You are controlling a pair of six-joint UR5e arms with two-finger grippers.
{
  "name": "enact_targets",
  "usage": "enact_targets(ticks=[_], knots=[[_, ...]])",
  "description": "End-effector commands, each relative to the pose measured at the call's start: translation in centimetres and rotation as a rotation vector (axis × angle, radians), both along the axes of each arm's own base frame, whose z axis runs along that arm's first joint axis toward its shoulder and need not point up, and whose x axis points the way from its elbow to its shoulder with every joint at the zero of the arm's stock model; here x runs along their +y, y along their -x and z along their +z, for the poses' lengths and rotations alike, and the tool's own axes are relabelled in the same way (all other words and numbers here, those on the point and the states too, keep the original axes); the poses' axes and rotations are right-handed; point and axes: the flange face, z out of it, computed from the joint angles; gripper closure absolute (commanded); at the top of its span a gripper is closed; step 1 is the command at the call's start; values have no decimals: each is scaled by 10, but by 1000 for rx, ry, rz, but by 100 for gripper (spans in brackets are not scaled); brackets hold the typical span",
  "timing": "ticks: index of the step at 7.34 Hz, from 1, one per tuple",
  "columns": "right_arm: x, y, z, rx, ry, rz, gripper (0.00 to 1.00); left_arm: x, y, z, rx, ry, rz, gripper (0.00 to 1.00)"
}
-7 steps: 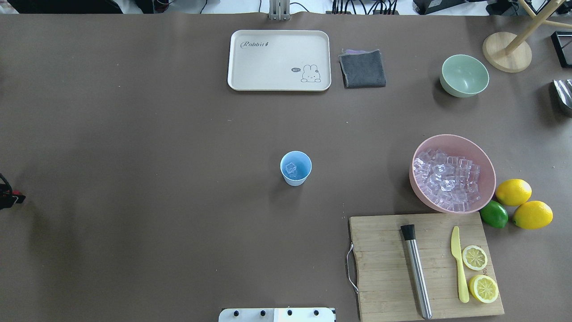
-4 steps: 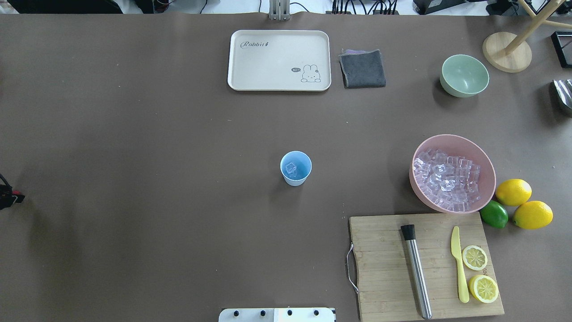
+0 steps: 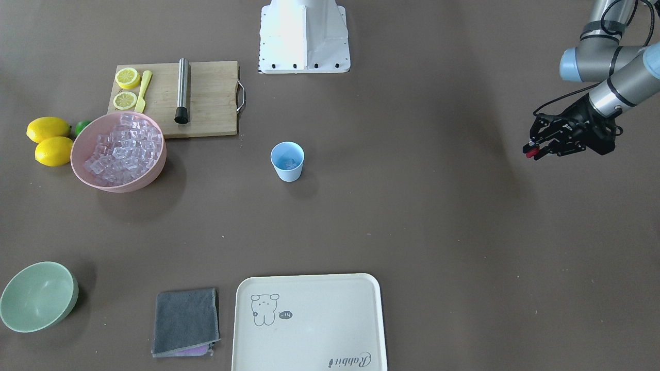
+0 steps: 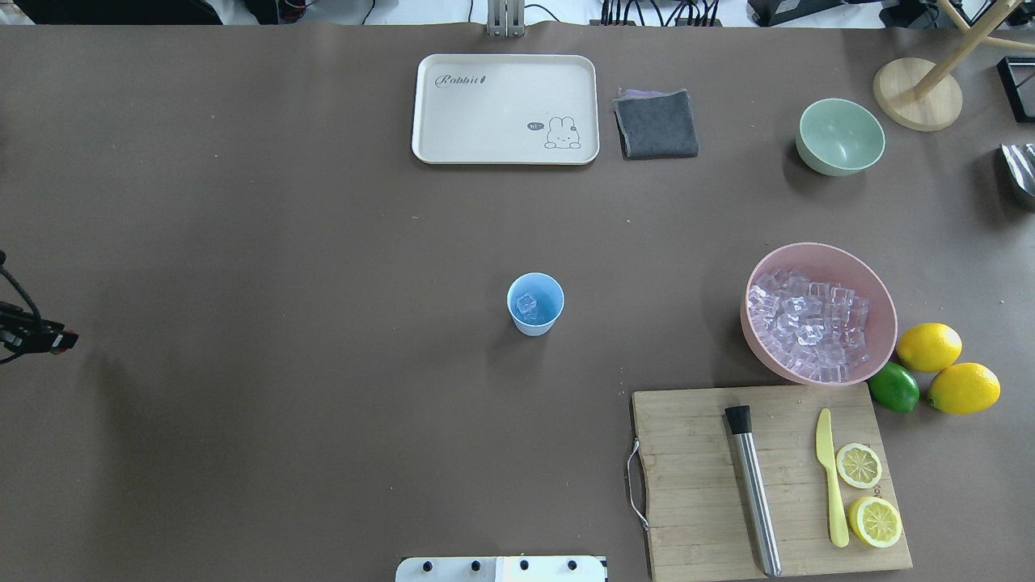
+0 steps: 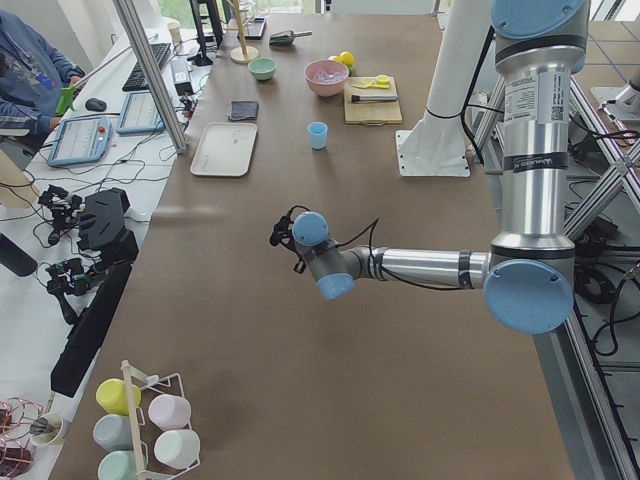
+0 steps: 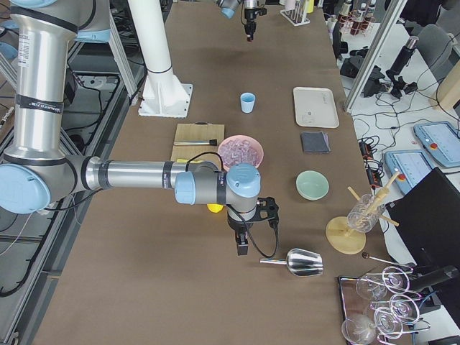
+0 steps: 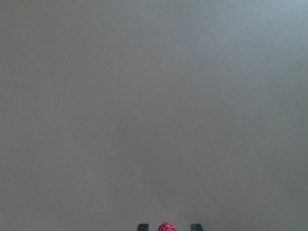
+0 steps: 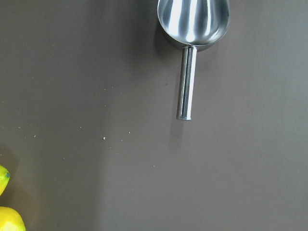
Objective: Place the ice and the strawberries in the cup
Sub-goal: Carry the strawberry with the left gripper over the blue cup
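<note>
**Operator:** Where is the strawberry?

**Spotter:** You have it in the left gripper (image 3: pixel 533 149). Look at your left wrist view: the strawberry (image 7: pixel 167 227) sits pinched between the two fingers (image 7: pixel 143 227), which are clenched on it, with bare brown worktop (image 7: pixel 154 106) beneath. The gripper hangs above the worktop out at its left end.

**Operator:** And the cup?

**Spotter:** Your cup (image 4: pixel 535 304) stands upright near the middle of the worktop, well apart from that gripper. You can see ice (image 4: pixel 526 305) lying inside it already. More cubes are heaped in the pink bowl (image 4: pixel 818 247), off to the cup's right, touching the far edge of the cutting board (image 4: pixel 695 477).

**Operator:** What about the right gripper?

**Spotter:** You only get the right gripper (image 6: pixel 243 249) from the side camera, so I cannot tell you how its fingers stand. It points down at the worktop, just beside the metal scoop (image 8: pixel 193 19), which lies on its own on the worktop.
</note>
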Motion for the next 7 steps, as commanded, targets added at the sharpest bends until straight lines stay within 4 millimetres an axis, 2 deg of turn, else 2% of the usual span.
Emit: enact_targets(ticks=[1,2,3,4,5,7], knots=[[1,0,0,-2,2,0,0,-35,-78,-120,161,116,-4,100],[0,0,0,-2,0,0,0,-31,-135,-179,220,128,-1,100],[0,0,0,0,-1,0,0,-7,-205,-230,274,170,-16,100],[0,0,0,1,-1,0,0,18,-255,-268,316,176,-32,100],[-1,0,-1,1,-3,0,0,37,-284,-298,354,190,-47,100],[-3,0,-3,1,-12,0,0,40,-308,-349,355,190,-72,100]])
